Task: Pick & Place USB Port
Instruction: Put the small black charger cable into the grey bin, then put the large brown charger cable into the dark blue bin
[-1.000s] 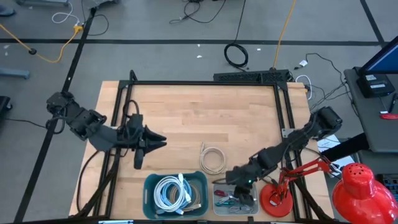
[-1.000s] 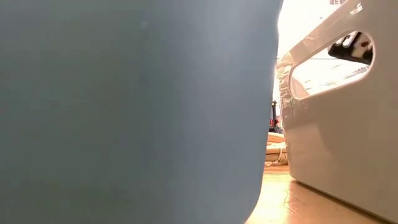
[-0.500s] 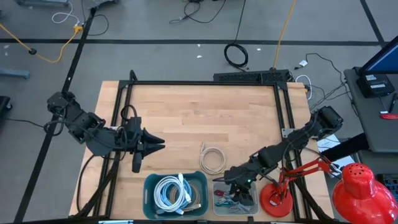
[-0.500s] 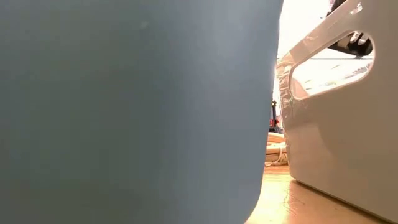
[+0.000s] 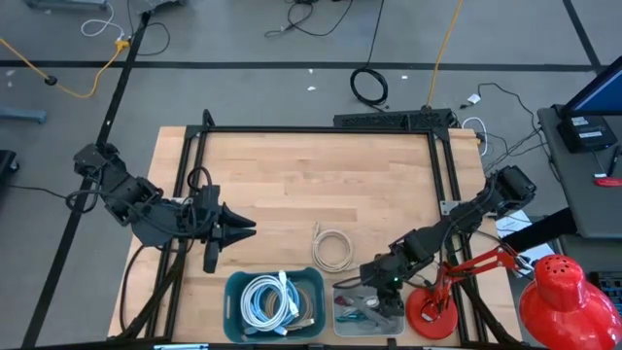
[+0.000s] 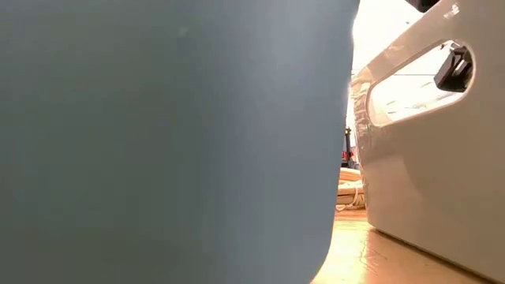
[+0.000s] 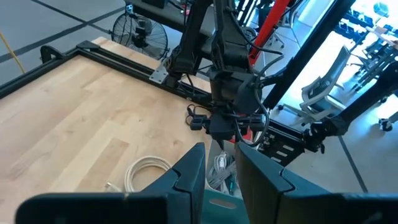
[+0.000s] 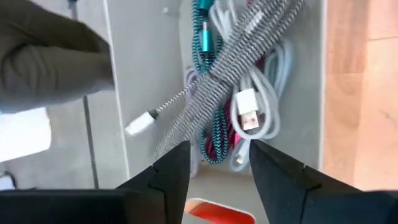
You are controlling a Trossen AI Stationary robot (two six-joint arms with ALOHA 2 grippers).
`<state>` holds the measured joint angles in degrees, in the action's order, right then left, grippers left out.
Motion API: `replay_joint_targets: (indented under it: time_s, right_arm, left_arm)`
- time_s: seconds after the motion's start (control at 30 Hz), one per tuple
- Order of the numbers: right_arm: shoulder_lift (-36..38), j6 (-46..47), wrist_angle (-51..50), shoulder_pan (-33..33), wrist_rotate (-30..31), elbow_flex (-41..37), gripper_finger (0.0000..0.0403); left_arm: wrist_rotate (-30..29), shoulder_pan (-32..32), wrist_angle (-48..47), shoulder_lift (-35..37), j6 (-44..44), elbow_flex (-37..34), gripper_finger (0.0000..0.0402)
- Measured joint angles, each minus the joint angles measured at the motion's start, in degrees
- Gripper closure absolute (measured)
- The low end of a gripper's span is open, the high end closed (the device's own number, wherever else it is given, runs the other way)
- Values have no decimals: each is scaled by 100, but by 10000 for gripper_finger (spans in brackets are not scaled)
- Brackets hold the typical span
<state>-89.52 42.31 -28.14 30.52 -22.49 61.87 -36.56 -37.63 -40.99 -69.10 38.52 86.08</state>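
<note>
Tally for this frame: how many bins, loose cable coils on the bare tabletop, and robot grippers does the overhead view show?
Bins: 2, the blue bin and the white bin
Loose cable coils on the bare tabletop: 1, the beige cable
Grippers: 2, the left gripper and the right gripper
Total: 5

left pincer [image 5: 248,226]: slightly parted, high, mid-left | right pincer [image 5: 374,303]: open, pointing down

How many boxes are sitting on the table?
2. A blue bin of white cables sits at the table's near edge; a grey bin of mixed cables sits right beside it.
</note>
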Motion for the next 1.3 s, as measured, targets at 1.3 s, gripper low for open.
replay_joint_targets:
  time_s: [1.3]
  right_arm:
    - [-702, -741, -82, -2733, 1761, 12, 215]
  left_arm:
    - [654, 926, -1077, -632, 1885, -269, 312]
